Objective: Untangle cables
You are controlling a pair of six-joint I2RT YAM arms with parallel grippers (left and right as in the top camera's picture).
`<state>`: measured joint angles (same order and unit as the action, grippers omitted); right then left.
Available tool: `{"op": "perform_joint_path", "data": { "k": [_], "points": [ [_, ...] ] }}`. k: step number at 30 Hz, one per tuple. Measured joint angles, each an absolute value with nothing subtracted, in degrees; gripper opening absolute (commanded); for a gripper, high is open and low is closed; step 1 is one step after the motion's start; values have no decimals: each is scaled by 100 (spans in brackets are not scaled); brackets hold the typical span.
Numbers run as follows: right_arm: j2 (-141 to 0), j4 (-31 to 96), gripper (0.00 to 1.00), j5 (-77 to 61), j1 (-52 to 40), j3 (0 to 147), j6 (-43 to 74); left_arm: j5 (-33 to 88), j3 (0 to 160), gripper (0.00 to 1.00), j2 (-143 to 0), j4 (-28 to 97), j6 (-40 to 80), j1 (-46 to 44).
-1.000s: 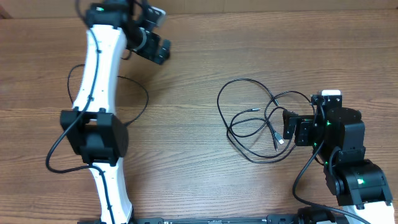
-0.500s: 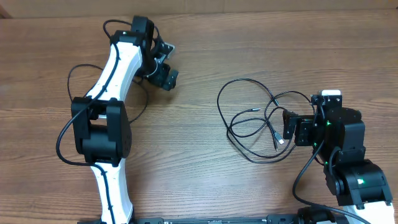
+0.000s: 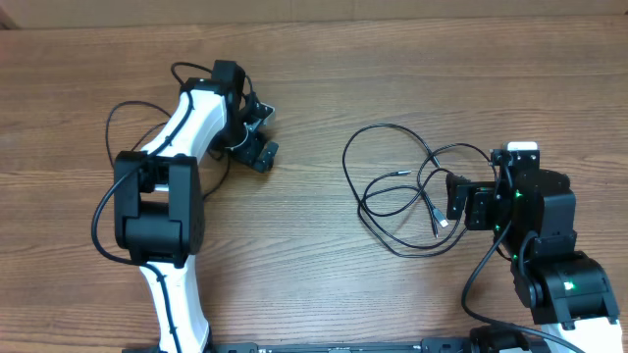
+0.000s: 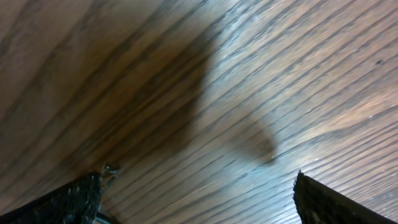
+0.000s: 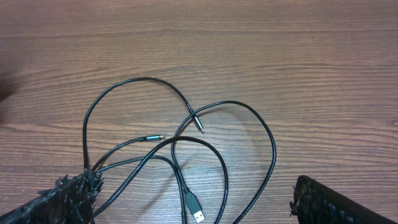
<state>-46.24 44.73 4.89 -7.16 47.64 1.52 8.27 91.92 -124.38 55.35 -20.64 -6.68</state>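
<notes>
**Cable tangle at right of table, both pincers released**

Item: the cables (image 3: 429, 203). You have several thin black cords lying in loose, overlapping loops on the wooden table (image 3: 314, 255), on its right half. The tangle lies flat. Its widest loop arcs away toward the table's middle, and the crossings crowd together on the side nearest the right gripper (image 3: 451, 199).

Right gripper: jaws spread wide, holding nothing, just beside the tangle's near edge.

Left gripper (image 3: 267, 137): jaws likewise spread, empty, close beside another black cord, on the left half of the table.

What the overhead view gives you alone: both arms at once, and the whole outline of the tangle with open table between it and the left arm.

What the right wrist view gives you alone: the cables (image 5: 175, 140) in detail between the fingers of the right gripper (image 5: 199, 202). You can make out a flat USB plug (image 5: 196, 211) with a metal end at the bottom, and two slim pin-like plug tips, one (image 5: 199, 124) inside the upper loop and one (image 5: 154, 138) lower left. Several strands bunch together and pass under the left-hand finger.

What the left wrist view gives you alone: a blurred close look at wood grain and a shadow between the fingertips of the left gripper (image 4: 202, 199).
</notes>
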Motion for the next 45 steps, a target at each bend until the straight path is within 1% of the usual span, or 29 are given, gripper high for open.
{"op": "perform_joint_path", "data": {
  "k": [9, 24, 31, 39, 45],
  "points": [
    [-4624, 4495, 100, 489, -716, 4764, 152, 657, 9107, 100, -12396, 5459, -1990, -248],
    [-4624, 4501, 100, 486, -716, 4764, 154, 532, 9089, 99, -12396, 5413, -1739, 1103],
    [-4624, 4506, 100, 489, -716, 4764, 152, 534, 9083, 99, -12396, 5229, -1066, 1509],
    [-4624, 4504, 100, 491, -716, 4764, 152, 530, 9078, 99, -12392, 5041, 458, 2110],
    [-4624, 4506, 100, 486, -716, 4764, 152, 504, 9078, 100, -12385, 4991, 1463, 2364]
  ]
}}
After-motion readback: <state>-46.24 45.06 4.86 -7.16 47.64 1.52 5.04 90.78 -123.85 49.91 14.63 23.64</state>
